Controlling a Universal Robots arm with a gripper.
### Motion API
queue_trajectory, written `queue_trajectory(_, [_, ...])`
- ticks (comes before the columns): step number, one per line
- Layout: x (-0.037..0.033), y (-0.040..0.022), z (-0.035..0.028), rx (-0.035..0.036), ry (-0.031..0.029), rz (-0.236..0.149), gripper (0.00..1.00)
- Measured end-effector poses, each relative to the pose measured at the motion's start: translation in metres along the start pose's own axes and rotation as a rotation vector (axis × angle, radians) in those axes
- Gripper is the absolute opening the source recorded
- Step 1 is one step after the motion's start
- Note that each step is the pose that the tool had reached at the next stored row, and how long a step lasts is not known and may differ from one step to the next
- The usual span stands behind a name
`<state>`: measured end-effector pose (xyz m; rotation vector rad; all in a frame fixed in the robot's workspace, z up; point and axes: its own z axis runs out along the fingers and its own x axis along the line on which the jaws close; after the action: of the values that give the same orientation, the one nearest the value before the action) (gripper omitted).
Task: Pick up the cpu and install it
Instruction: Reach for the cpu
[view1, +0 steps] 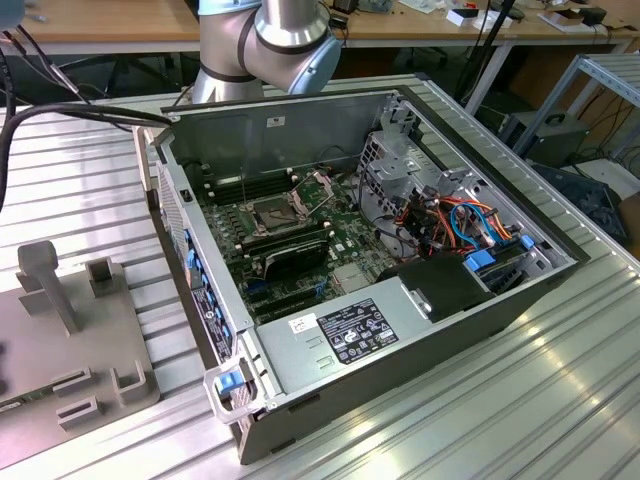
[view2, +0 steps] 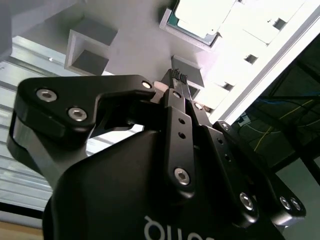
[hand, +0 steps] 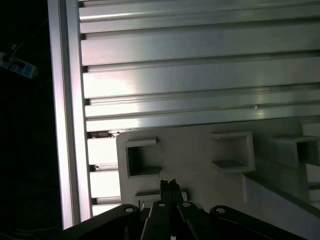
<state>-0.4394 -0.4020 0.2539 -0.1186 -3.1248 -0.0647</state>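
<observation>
The cpu (view2: 199, 17), a thin square chip with a bright silvery face and a green rim, lies flat in a pocket of the grey fixture (view2: 135, 30) in the second wrist view. My gripper (view2: 179, 76) hovers over that fixture, a short way from the cpu and not touching it. Its black fingers are pressed together with nothing between them, as the gripper (hand: 170, 185) also appears in the first wrist view. The open computer case (view1: 400, 330) lies on the table, and the dark motherboard socket (view1: 275, 213) sits with its metal frame raised.
The grey fixture (view1: 70, 350) with raised blocks and pockets stands at the exterior view's left. The ribbed aluminium table (view1: 520, 400) carries everything. Cables (view1: 60, 112) run across the back left, by the arm's base (view1: 260, 45). Coloured wires (view1: 455, 225) fill the case's right side.
</observation>
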Motion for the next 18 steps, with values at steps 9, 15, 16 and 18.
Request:
queue_trajectory(9, [-0.0008,-0.0159,0.0005,0.0002,-0.0001,0.0,0.11])
queue_trajectory(15, [-0.0017,-0.0316,0.0018,0.0021,0.002,0.0,0.11])
queue_trajectory(16, [-0.0019,-0.0347,0.0022,0.0036,0.003,0.0,0.11])
queue_trajectory(18, [-0.0022,-0.038,0.0027,0.0068,0.0049,0.0,0.11])
